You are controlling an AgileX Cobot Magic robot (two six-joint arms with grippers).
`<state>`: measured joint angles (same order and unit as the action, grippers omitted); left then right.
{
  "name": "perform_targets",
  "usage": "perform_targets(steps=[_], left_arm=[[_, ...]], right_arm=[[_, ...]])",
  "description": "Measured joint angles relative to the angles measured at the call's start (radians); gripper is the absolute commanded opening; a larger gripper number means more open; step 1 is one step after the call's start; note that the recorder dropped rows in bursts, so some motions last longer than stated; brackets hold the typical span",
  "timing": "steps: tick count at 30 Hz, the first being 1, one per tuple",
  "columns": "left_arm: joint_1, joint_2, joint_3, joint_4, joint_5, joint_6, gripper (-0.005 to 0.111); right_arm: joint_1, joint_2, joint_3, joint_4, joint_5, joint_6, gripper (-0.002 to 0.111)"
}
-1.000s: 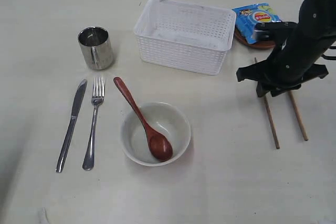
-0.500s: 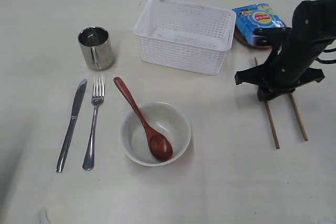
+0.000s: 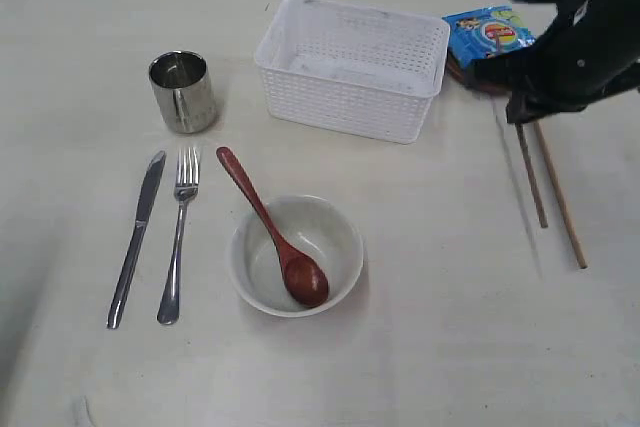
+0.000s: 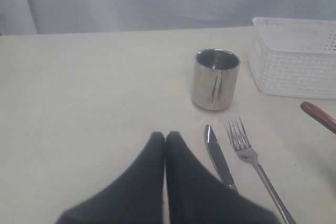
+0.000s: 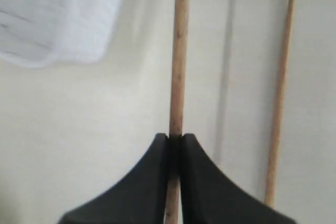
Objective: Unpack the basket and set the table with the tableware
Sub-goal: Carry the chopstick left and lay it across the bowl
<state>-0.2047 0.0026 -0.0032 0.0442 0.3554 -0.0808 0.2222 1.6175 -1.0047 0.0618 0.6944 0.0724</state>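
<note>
The table [image 3: 430, 347] carries the basket [image 3: 350, 67] near its far edge, with the blue chip bag [image 3: 492, 32] just beside it on the right. The bowl [image 3: 335, 232] sits in front of the basket, the spoon [image 3: 268, 219] resting head-down inside. The cup [image 3: 183, 92] stands left of the basket, and the knife [image 3: 137, 237] and fork [image 3: 177, 237] lie side by side in front of it. The right gripper [image 5: 175, 139] is clamped on 1 chopstick [image 5: 180, 51], held off the table. The 2nd chopstick [image 3: 560, 197] lies beside it. The left gripper [image 4: 165, 137] has its fingers pressed together on nothing.
</note>
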Motion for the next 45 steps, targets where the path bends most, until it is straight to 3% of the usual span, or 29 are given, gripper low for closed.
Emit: perform_targets(steps=[3,9,13,20,29,45], left_arm=[[0.0,0.0,0.0,0.0,0.0,0.0,0.0],[0.0,0.0,0.0,0.0,0.0,0.0,0.0],[0.0,0.0,0.0,0.0,0.0,0.0,0.0],[0.0,0.0,0.0,0.0,0.0,0.0,0.0],[0.0,0.0,0.0,0.0,0.0,0.0,0.0],[0.0,0.0,0.0,0.0,0.0,0.0,0.0]], right_arm=[[0.047,-0.124,-0.005,0.136,0.0,-0.167,-0.001],[0.305,-0.194,-0.049,0.32,0.06,-0.533,-0.001],[0.485,-0.124,-0.147,0.229,0.163,-0.591,-0.001],[0.678,0.115,-0.328,-0.011,0.396,-0.602,-0.001],[0.718,0.267,-0.366,-0.104,0.458,-0.643,-0.001],[0.718,0.304,-0.375,-0.097,0.32,-0.651,0.0]])
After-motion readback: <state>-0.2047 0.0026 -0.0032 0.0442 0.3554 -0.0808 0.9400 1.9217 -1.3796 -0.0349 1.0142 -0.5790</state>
